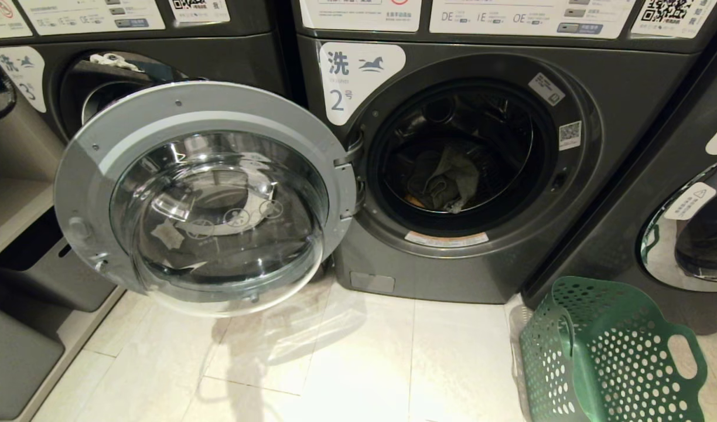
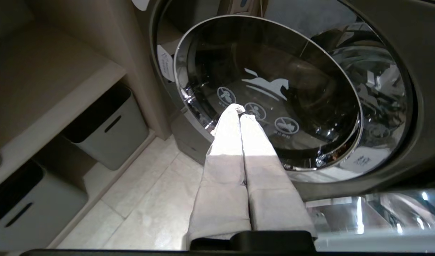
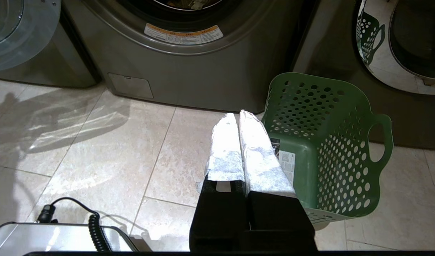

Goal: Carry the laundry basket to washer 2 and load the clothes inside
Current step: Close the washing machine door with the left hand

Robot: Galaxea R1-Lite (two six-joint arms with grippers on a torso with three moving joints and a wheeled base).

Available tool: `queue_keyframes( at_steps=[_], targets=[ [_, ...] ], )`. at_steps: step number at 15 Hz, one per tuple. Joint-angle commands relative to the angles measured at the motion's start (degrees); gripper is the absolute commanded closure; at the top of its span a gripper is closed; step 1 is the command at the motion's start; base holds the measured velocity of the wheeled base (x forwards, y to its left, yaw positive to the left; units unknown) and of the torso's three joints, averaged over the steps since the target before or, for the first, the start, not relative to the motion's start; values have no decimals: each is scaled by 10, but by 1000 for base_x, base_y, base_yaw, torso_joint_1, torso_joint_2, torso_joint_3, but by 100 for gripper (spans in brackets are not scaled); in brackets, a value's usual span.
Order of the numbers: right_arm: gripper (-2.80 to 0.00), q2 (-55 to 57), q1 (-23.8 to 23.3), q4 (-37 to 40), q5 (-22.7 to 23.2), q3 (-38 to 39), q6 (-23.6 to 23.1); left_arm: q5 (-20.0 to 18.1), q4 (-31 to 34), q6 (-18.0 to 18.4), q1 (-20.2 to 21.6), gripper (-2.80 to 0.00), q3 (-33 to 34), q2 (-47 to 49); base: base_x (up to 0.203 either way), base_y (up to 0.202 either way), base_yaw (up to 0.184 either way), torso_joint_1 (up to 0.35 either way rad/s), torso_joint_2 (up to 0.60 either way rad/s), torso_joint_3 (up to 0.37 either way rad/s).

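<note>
Washer 2 (image 1: 598,193) stands in front of me with its round glass door (image 1: 206,199) swung wide open to the left. In its drum lies a grey garment (image 1: 446,176), with a sliver of orange-yellow cloth (image 1: 414,201) at its lower left edge. The green perforated laundry basket (image 1: 610,351) sits on the floor at the lower right, tilted and empty (image 3: 345,170). Neither arm shows in the head view. My left gripper (image 2: 240,108) is shut and empty, pointing at the closed door of the neighbouring washer (image 2: 274,89). My right gripper (image 3: 239,115) is shut and empty, hanging over the floor just beside the basket.
Washer 3 (image 1: 24,76) stands to the left, partly behind the open door. Another washer (image 1: 686,234) stands to the right, behind the basket. Shelves with grey bins (image 1: 54,275) line the left wall. A coiled black cable (image 3: 93,227) lies on a metal plate near me.
</note>
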Motion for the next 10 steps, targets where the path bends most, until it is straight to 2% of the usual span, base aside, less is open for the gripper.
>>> queue_keyframes(
  at_steps=[1, 3, 5, 8, 10],
  targets=[
    [0, 1, 0, 0, 1, 0, -1, -28, 3, -56, 0, 0, -67, 85, 0, 0, 0, 0, 0, 0],
    [0, 1, 0, 0, 0, 0, 0, -81, 13, -86, -1, 0, -74, 95, 0, 0, 0, 0, 0, 0],
    [0, 1, 0, 0, 0, 0, -1, -112, 46, -104, -1, 0, -75, 93, 0, 0, 0, 0, 0, 0],
    [0, 1, 0, 0, 0, 0, 0, -123, 119, -137, -4, 0, -75, 87, 0, 0, 0, 0, 0, 0],
    [0, 1, 0, 0, 0, 0, 1, -124, 131, -155, -10, 0, -75, 86, 0, 0, 0, 0, 0, 0]
  ],
)
